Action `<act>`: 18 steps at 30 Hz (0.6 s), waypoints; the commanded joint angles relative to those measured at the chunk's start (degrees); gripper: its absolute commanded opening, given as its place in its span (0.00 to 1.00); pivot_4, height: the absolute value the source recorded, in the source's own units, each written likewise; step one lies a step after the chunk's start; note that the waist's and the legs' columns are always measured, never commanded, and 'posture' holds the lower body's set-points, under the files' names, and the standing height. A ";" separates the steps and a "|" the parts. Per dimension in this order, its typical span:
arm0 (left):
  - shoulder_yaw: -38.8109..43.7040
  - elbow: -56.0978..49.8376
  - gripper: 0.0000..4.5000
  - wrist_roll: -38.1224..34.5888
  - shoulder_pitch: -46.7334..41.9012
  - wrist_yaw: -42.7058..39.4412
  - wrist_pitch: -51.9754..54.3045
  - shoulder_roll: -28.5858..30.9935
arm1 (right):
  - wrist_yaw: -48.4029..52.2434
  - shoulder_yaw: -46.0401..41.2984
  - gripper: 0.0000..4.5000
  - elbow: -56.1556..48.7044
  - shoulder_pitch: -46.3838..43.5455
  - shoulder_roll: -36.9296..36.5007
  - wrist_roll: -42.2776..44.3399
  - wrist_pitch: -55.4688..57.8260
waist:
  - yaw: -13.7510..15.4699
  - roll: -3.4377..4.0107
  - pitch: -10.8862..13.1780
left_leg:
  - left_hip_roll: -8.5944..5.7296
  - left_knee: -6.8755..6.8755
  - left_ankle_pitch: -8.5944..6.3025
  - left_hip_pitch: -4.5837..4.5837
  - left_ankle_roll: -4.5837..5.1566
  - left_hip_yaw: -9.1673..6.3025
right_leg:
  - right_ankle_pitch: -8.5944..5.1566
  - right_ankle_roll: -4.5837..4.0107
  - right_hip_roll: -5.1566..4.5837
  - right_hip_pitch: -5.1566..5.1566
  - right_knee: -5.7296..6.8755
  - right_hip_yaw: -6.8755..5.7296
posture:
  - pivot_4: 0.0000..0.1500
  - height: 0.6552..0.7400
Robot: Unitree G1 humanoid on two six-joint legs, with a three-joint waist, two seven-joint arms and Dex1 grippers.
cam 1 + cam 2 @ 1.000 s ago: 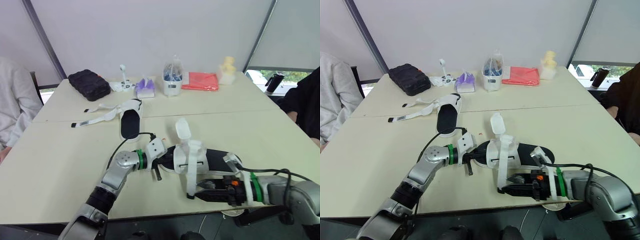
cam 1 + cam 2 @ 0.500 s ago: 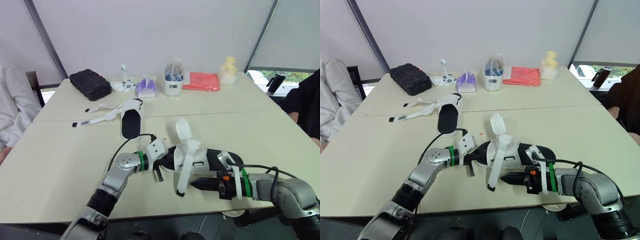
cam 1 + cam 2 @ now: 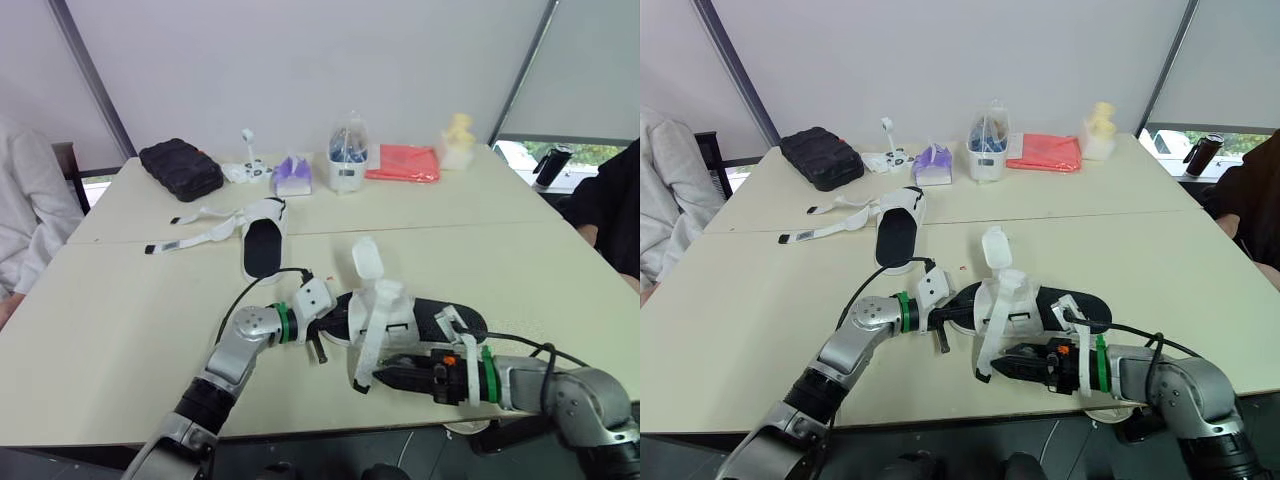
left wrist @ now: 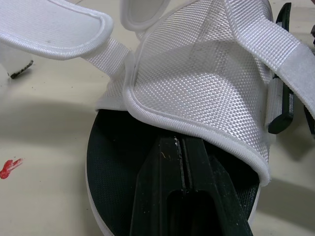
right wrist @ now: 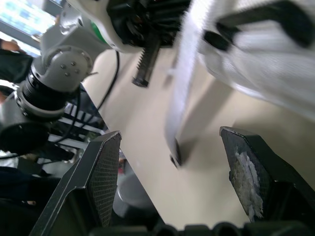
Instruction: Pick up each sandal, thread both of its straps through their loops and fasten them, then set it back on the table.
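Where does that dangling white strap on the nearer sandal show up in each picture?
Left eye: strap dangles off the sandal, by the right gripper.
Right eye: strap, same spot.
Left wrist: strap crosses the mesh upper.
Right wrist: strap hangs between open fingers.
Shared landmark: the black loop.

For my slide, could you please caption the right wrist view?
Open right gripper facing the loose white strap of the sandal.

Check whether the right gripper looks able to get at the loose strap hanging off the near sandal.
Probably yes: the right gripper is open, its fingers standing on either side of the strap where its end dangles, and nothing else sits between them.
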 commanded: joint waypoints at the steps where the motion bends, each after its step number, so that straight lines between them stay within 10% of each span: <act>1: -1.14 1.09 0.00 0.38 -0.31 -0.38 -0.48 -0.77 | -2.13 0.26 0.76 2.31 -3.85 3.54 1.24 0.68 | -0.11 0.01 0.00 | 0.00 0.00 0.00 0.00 0.00 0.00 | 0.00 0.00 0.00 0.00 0.00 0.00 | 1.00 1.00; 9: -0.71 1.33 0.00 0.65 0.14 0.28 -0.95 -0.75 | -3.51 0.54 0.02 3.29 -4.63 5.01 0.64 1.25 | 0.78 0.02 -0.01 | -0.04 0.00 -0.01 0.00 0.02 -0.02 | 0.02 0.01 0.00 -0.01 0.00 0.00 | 1.00 1.00; 18: -0.51 1.22 0.00 0.82 0.36 0.78 -0.96 -0.78 | 1.45 -1.23 0.00 1.05 -10.35 -1.77 4.29 4.75 | 1.13 0.04 -0.01 | -0.03 0.01 -0.01 -0.01 0.02 0.03 | 0.02 0.00 0.00 -0.04 -0.01 0.01 | 1.00 1.00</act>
